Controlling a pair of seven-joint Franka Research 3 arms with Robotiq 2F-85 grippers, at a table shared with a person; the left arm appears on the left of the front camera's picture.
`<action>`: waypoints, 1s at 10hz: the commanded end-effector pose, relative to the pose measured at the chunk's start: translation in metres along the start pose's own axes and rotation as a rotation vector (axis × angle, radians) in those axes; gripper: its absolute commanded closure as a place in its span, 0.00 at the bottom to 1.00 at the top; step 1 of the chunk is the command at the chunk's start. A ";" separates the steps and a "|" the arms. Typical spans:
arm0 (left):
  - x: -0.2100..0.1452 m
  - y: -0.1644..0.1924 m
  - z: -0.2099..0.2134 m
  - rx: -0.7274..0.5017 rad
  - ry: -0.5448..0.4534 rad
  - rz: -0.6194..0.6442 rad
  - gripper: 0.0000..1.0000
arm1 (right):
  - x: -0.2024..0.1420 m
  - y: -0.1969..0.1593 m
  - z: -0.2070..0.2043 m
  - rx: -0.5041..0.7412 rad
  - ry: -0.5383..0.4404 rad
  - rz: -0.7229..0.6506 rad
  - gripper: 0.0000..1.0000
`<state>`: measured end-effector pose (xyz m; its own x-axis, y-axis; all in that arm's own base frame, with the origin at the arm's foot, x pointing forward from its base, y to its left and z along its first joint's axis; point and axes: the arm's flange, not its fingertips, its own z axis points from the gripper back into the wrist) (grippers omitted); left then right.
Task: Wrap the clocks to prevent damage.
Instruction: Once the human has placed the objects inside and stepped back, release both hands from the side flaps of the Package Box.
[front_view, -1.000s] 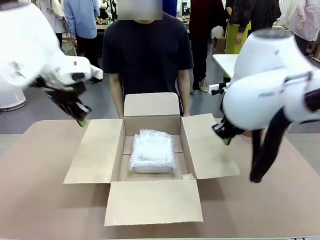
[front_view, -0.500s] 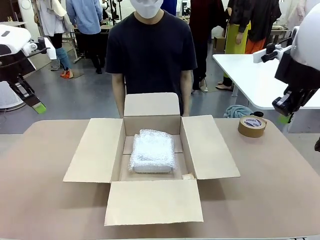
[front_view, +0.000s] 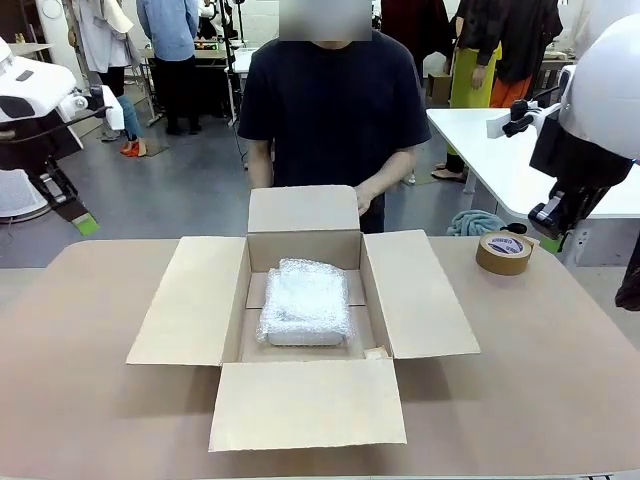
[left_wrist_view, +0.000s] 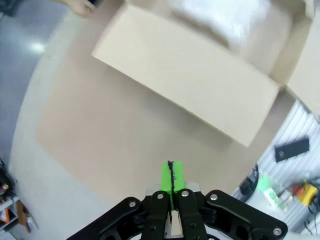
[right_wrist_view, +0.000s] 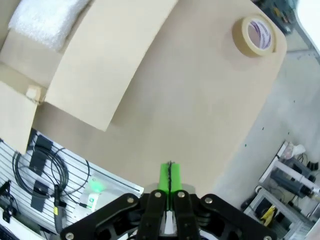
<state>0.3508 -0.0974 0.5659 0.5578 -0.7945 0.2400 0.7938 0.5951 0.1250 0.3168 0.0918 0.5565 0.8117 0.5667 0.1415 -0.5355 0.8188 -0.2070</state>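
Centrally, bubble-wrapped bundle (front_view: 305, 302) lay inside open cardboard box (front_view: 190, 300) mid-table, flaps spread. Person's hand (front_view: 368, 197) just behind far flap. Tape roll (front_view: 504, 252) on table right of box. Left gripper (front_view: 85, 222) hung high over table's left part, pads pressed together, empty. Right gripper (front_view: 548, 240) hung near tape roll, likewise closed, empty.

Tape roll (front_view: 504, 252) on brown table (front_view: 80, 400), right; teal cloth (front_view: 476, 222) behind; white side table (front_view: 490, 150) beyond.
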 end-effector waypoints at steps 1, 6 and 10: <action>-0.007 0.024 -0.006 -0.060 0.124 -0.296 1.00 | -0.014 -0.028 -0.005 0.057 0.019 0.252 0.99; -0.035 0.044 -0.005 0.047 0.013 -0.765 1.00 | -0.048 -0.046 -0.016 0.206 0.069 0.798 0.99; -0.027 0.046 0.002 0.043 0.047 -0.769 1.00 | -0.047 -0.046 -0.016 0.219 0.046 0.777 0.99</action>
<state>0.3714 -0.0471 0.5650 -0.1455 -0.9885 0.0404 0.9502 -0.1282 0.2842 0.3104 0.0192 0.5461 0.2561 0.9666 0.0124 -0.9650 0.2564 -0.0551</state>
